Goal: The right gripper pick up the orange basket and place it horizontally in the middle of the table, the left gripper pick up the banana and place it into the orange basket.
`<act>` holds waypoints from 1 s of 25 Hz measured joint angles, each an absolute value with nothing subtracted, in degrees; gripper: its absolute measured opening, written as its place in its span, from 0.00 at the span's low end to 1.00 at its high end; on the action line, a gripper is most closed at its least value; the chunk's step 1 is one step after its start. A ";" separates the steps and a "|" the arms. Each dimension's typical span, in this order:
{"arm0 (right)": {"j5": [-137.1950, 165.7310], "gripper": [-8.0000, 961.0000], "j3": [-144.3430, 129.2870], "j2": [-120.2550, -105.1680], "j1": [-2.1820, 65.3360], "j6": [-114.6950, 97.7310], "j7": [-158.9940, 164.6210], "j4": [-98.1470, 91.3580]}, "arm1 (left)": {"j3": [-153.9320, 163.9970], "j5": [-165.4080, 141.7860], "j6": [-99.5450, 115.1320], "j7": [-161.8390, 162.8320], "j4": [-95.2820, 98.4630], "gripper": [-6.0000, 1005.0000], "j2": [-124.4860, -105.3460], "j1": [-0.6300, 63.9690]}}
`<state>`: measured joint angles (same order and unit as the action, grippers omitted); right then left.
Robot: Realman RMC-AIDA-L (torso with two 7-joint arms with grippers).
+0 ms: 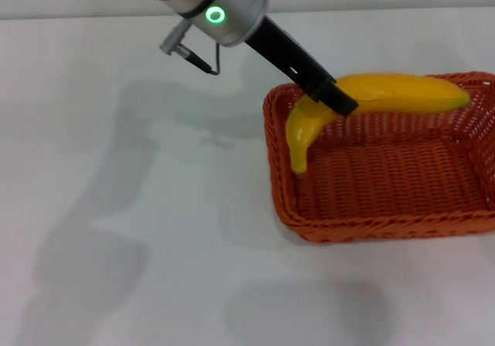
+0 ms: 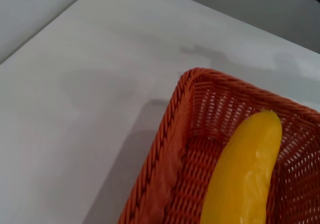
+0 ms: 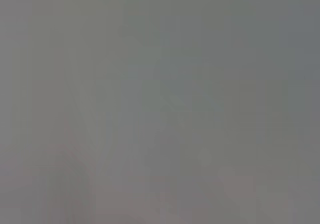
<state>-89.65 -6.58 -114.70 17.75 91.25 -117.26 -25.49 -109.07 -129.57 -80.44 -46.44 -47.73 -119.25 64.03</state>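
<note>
The orange basket (image 1: 356, 228) lies lengthwise on the white table (image 1: 116, 207) at the right, cut off by the picture's edge. The yellow banana (image 1: 402, 92) hangs over the basket's far left corner, one end dipping inside and the other reaching along the far rim. My left gripper (image 1: 336, 98) comes down from the upper left, and its black fingers are shut on the banana's bend. In the left wrist view the banana (image 2: 245, 179) shows above the woven floor, near the braided rim of the basket (image 2: 165, 144). The right gripper is out of view.
Bare white tabletop stretches to the left of and in front of the basket. The left arm's silver wrist (image 1: 220, 5), with a green ring light, slants across the top. The right wrist view is a flat grey blank.
</note>
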 joint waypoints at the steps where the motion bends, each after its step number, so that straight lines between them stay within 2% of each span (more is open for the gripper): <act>1: -89.65 0.88 -6.58 -114.70 17.59 91.40 -117.35 -25.32 | -108.23 -128.90 -79.78 -46.56 -47.61 0.53 -119.25 63.91; 9: -89.47 0.88 -6.68 -114.70 17.04 91.51 -117.40 -25.22 | -104.25 -124.56 -76.61 -47.58 -47.67 0.54 -119.36 62.69; 14: -89.76 0.88 -6.55 -114.69 16.14 91.56 -117.42 -25.40 | -105.53 -119.12 -76.32 -51.11 -52.37 0.71 -119.14 57.80; 20: -90.91 0.88 -5.94 -114.19 14.08 92.28 -117.49 -25.94 | -110.33 -108.28 -74.53 -59.66 -64.36 0.83 -119.17 42.93; 23: -91.56 0.88 -5.90 -113.96 13.07 92.37 -118.44 -26.01 | -113.91 -98.33 -73.95 -68.04 -68.98 0.88 -119.03 32.54; 25: -91.78 0.88 -5.90 -113.90 12.22 93.13 -120.05 -26.04 | -115.85 -91.38 -73.91 -74.37 -70.82 0.87 -119.06 25.51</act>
